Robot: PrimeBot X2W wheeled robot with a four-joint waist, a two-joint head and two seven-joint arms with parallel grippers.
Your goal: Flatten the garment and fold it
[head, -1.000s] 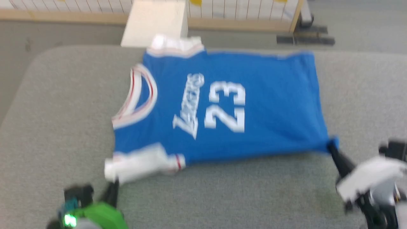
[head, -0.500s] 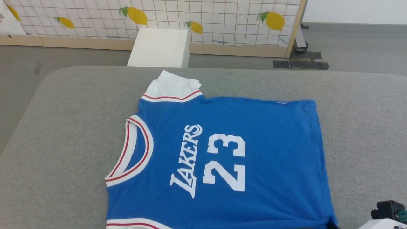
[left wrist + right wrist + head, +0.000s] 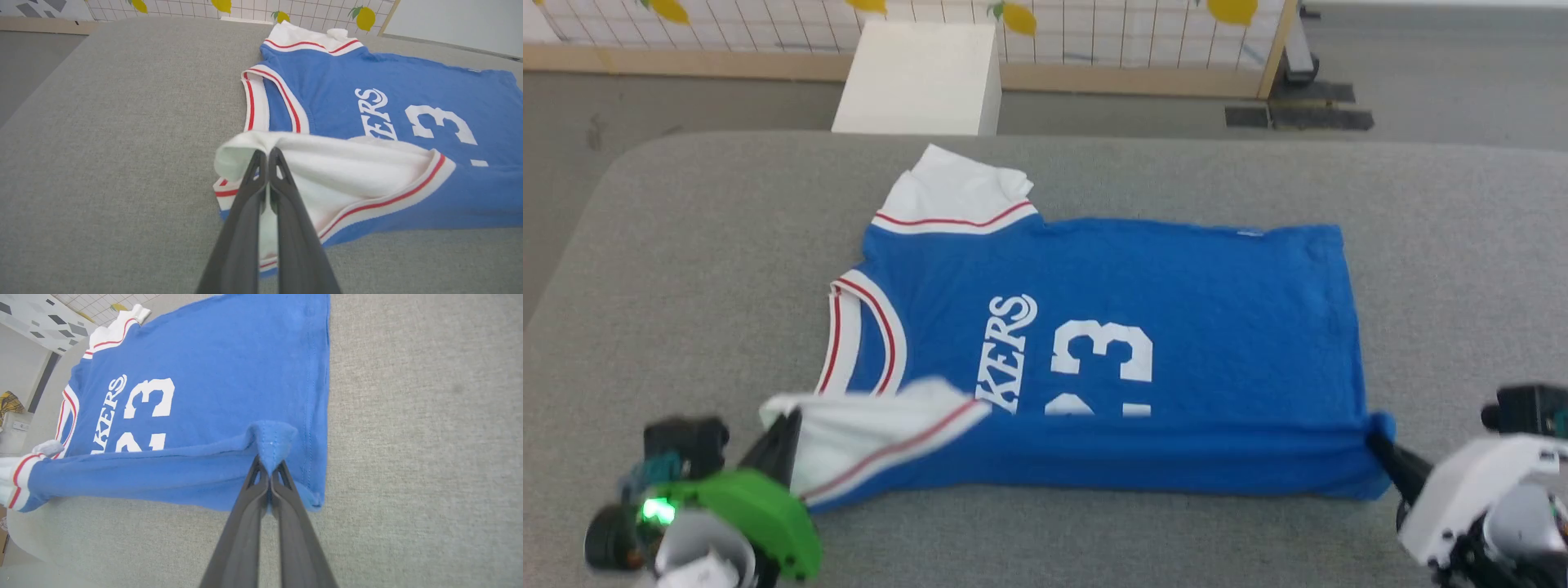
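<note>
The garment (image 3: 1176,310), a blue shirt with white sleeves, lies front up on the grey padded surface (image 3: 686,245). It stretches from the left pincer (image 3: 267,153) to the right pincer (image 3: 269,465) and away beyond both. The edge nearest the pincers is raised and turned over the front as a long band running between them. This band hides the near part of the white lettering (image 3: 1009,351) and number (image 3: 1103,359).

The left pincer is closed flat on the white sleeve (image 3: 347,163), whose red-striped trim trails off to its right. The right pincer is closed on the bunched hem corner (image 3: 273,441), with the hem running straight ahead of it. Holding both ends at once probably keeps the turned edge taut and straight, which suggests a first lengthwise fold under way. The far half is already flat, apart from a slightly rumpled far sleeve (image 3: 956,192).

The surface extends well to either side of the pincers and ends in a rounded edge beyond the garment. Past that edge lies grey floor (image 3: 1462,82). Farther on stand a wood-framed panel (image 3: 1094,24) printed with lemons and, in front of it, a white box (image 3: 919,77).
</note>
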